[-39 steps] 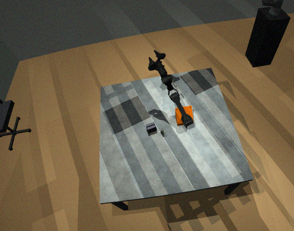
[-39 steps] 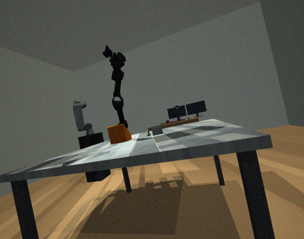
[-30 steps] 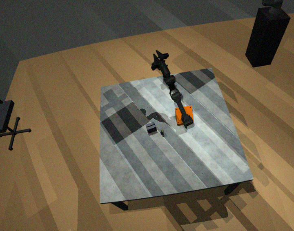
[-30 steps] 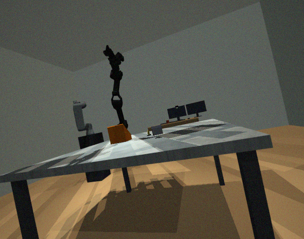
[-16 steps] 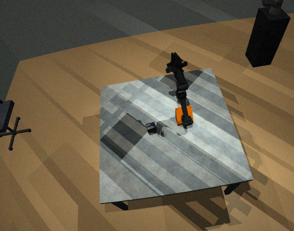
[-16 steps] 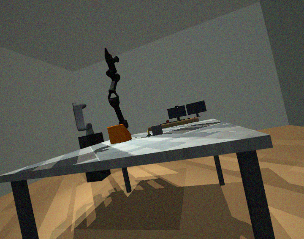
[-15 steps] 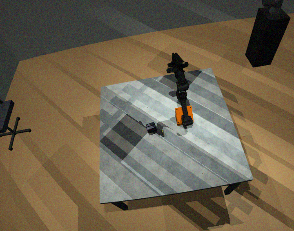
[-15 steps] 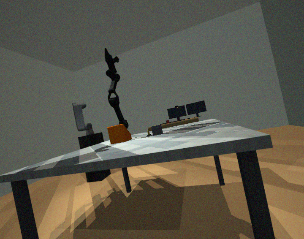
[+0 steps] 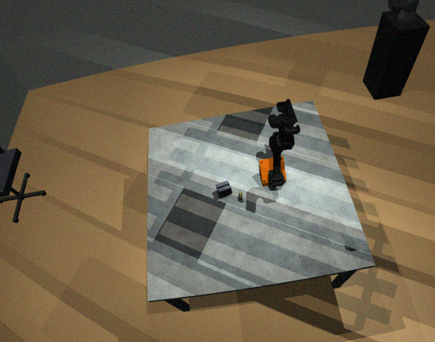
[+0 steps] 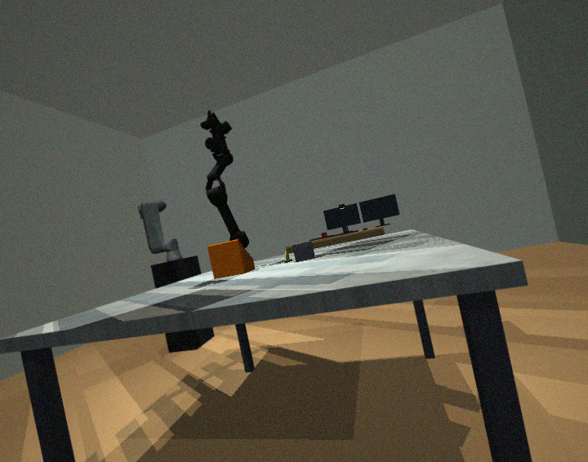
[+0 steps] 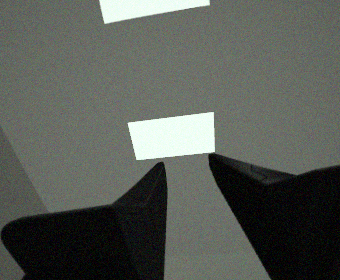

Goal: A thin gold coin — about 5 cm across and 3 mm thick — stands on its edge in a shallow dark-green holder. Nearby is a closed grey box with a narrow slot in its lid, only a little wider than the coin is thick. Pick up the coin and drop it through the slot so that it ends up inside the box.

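The gold coin [image 9: 240,194] [image 10: 287,255] stands upright in its small dark holder [image 9: 240,200]. It is tiny in the top and exterior views. The closed grey box [image 9: 223,190] [image 10: 304,251] stands close beside them, with the slot seen as a dark line across its lid in the top view. My gripper [image 11: 186,163] is raised high above the table, far from coin and box, and points up at the ceiling. Its fingers are partly open with a gap between the tips, and nothing is between them. Coin, holder and box are out of the wrist view.
The arm stands on an orange base [image 9: 265,173] [image 10: 227,259] on the grey table [image 9: 277,254] [image 10: 384,271], near the holder. Bright ceiling lights [image 11: 175,136] show in the wrist view. A black pedestal [image 9: 396,55] and a desk with monitors [image 10: 341,217] stand away from the table.
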Available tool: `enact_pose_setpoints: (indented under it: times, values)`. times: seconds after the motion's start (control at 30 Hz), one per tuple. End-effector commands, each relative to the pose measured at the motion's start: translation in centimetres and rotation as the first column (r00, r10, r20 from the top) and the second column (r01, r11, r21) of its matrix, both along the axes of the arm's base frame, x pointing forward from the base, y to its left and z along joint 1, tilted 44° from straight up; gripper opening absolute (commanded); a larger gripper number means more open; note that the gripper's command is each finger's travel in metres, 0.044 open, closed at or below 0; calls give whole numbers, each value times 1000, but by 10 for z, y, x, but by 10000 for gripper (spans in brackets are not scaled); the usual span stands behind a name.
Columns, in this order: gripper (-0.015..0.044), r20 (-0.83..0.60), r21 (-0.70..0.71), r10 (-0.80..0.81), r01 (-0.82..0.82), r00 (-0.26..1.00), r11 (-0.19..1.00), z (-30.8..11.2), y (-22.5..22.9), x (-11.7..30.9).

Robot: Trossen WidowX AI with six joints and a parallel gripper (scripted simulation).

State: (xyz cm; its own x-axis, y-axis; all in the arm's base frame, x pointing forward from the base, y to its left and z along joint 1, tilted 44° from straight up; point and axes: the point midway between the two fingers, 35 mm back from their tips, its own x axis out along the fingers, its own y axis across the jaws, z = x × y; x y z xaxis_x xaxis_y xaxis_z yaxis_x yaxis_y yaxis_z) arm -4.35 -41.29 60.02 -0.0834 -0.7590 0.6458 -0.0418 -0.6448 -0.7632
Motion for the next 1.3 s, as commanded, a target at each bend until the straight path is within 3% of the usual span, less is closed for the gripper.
enact_pose_setpoints:
  times: [0.0, 0.37, 0.6, 0.77, 0.93, 1.13, 1.27]
  values:
    - [161, -46, -79, -83, 79, 995, 994, 20, 28, -9]
    - [161, -162, -437, -526, 418, 835, 797, 86, 159, -36]
    - [161, -73, -677, -815, 571, 575, 464, 115, 278, -27]
    - [161, 31, -805, -934, 563, 355, 188, 119, 355, 4]
    - [161, 212, -831, -970, 545, 117, -115, 111, 421, 34]
    - [161, 442, -783, -887, 425, -136, -455, 87, 490, 89]
    - [161, 544, -731, -807, 343, -229, -590, 71, 516, 120]
